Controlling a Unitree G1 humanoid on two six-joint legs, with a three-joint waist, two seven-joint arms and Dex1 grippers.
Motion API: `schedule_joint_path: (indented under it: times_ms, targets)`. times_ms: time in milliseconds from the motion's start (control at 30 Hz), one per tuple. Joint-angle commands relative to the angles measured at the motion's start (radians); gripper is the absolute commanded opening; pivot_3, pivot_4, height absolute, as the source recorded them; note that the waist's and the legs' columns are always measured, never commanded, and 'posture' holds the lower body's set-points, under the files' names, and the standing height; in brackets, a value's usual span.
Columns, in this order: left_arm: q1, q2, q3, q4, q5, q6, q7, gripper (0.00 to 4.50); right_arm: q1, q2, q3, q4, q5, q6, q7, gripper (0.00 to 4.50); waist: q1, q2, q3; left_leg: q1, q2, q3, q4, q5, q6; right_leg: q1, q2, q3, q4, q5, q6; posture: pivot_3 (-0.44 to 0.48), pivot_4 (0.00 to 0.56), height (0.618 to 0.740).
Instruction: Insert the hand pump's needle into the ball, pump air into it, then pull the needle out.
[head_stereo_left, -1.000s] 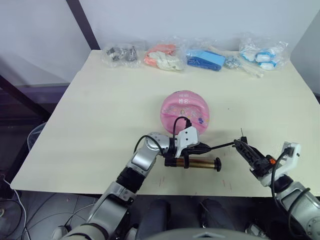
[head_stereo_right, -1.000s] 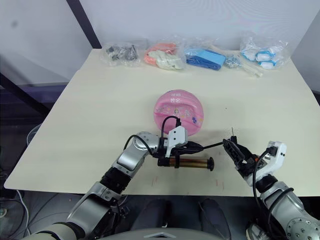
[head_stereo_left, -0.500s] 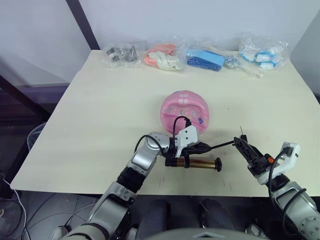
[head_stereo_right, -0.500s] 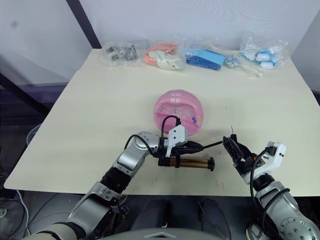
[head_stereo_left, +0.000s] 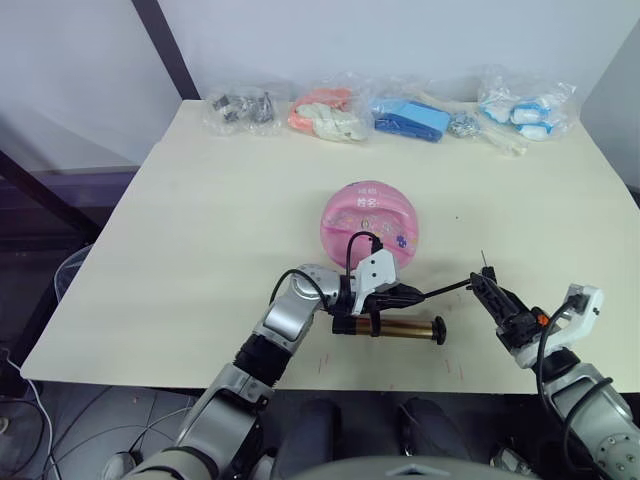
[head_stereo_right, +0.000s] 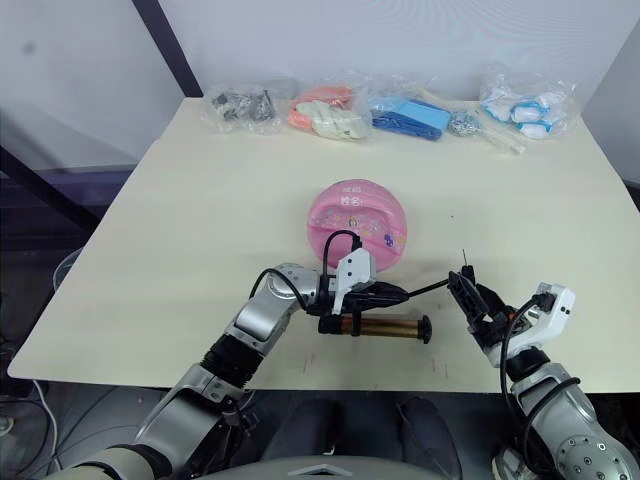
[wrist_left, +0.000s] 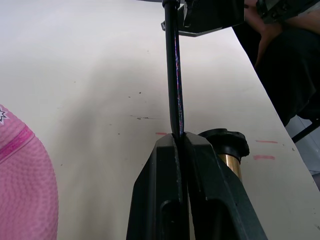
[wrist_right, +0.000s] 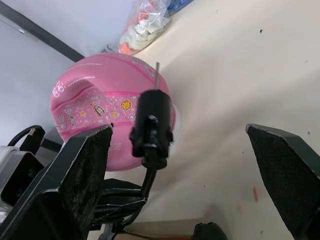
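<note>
The hand pump (head_stereo_left: 388, 326) lies flat on the table (head_stereo_left: 200, 250) near its front edge, just in front of the pink ball (head_stereo_left: 368, 224), which sits close to the middle of the table. The left gripper (head_stereo_left: 396, 295) is pressed closed on the thin black hose (wrist_left: 173, 75) right above the pump's barrel; in the left wrist view its two fingers meet with the hose coming out between them. I think this grip is there to keep the hose from swinging while the other arm works with its end. The right gripper (head_stereo_left: 497, 308) is beside the pump's T-handle, near the table's front right edge. In the right wrist view its fingers (wrist_right: 70, 190) stand wide apart, and the black fitting with the needle (wrist_right: 157, 76) hangs in the gap between them, touching neither finger, so it is not held. The needle points up and toward the ball but is apart from it, so the insertion is not yet begun. Along the far edge of the table four clear bags lie in a row: one with small dark metal parts (head_stereo_left: 244, 106), one with orange and white pieces (head_stereo_left: 327, 115), one with blue pieces (head_stereo_left: 412, 118), and one with blue and white pieces (head_stereo_left: 526, 110). None of them is involved in the work.
</note>
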Motion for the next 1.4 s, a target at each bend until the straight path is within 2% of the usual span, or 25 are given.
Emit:
schedule_joint_path:
  times_ms: [33,367,467,500,633,700,733,1400]
  targets:
    - [0.002,-0.003,0.000,-0.045,-0.018,-0.011,-0.002,0.07,0.002,-0.011,-0.028,-0.021,0.006,-0.021,0.013,4.50,0.000,0.000,0.000,0.000,0.000,0.000,0.000,0.000,0.000,0.000,0.000,0.000,0.000,0.000,0.000,0.000,0.150,0.740]
    - [0.000,0.015,-0.004,-0.029,-0.009,-0.043,-0.020,0.07,-0.005,-0.019,-0.028,-0.017,0.009,-0.020,0.016,4.50,0.000,0.000,0.000,0.000,0.000,0.000,0.000,0.000,0.000,0.000,0.000,0.000,0.000,0.000,0.000,0.000,0.150,0.740]
    - [0.001,0.016,-0.004,-0.026,-0.011,-0.047,-0.020,0.00,-0.007,-0.021,-0.024,-0.016,0.005,-0.017,0.017,3.79,0.000,0.000,0.000,0.000,0.000,0.000,0.000,0.000,0.000,0.000,0.000,0.000,0.000,0.000,0.000,0.000,0.150,0.740]
    - [0.001,0.015,-0.004,-0.025,-0.011,-0.047,-0.020,0.00,-0.006,-0.022,-0.023,-0.015,0.003,-0.015,0.018,3.22,0.000,0.000,0.000,0.000,0.000,0.000,0.000,0.000,0.000,0.000,0.000,0.000,0.000,0.000,0.000,0.000,0.150,0.740]
    - [0.001,0.014,-0.003,-0.025,-0.011,-0.048,-0.021,0.00,-0.006,-0.026,-0.018,-0.014,0.002,-0.010,0.019,1.51,0.000,0.000,0.000,0.000,0.000,0.000,0.000,0.000,0.000,0.000,0.000,0.000,0.000,0.000,0.000,0.000,0.150,0.740]
    - [0.003,0.015,-0.004,-0.026,-0.011,-0.048,-0.022,0.00,-0.005,-0.029,-0.016,-0.014,0.000,-0.009,0.021,0.45,0.000,0.000,0.000,0.000,0.000,0.000,0.000,0.000,0.000,0.000,0.000,0.000,0.000,0.000,0.000,0.000,0.150,0.740]
    - [0.003,0.015,-0.004,-0.025,-0.010,-0.049,-0.022,0.00,-0.004,-0.031,-0.014,-0.014,-0.001,-0.008,0.023,0.31,0.000,0.000,0.000,0.000,0.000,0.000,0.000,0.000,0.000,0.000,0.000,0.000,0.000,0.000,0.000,0.000,0.150,0.740]
    - [0.005,0.018,-0.008,-0.004,-0.005,-0.067,-0.029,0.00,0.017,-0.055,-0.007,-0.025,0.050,0.020,0.042,0.31,0.000,0.000,0.000,0.000,0.000,0.000,0.000,0.000,0.000,0.000,0.000,0.000,0.000,0.000,0.000,0.000,0.150,0.740]
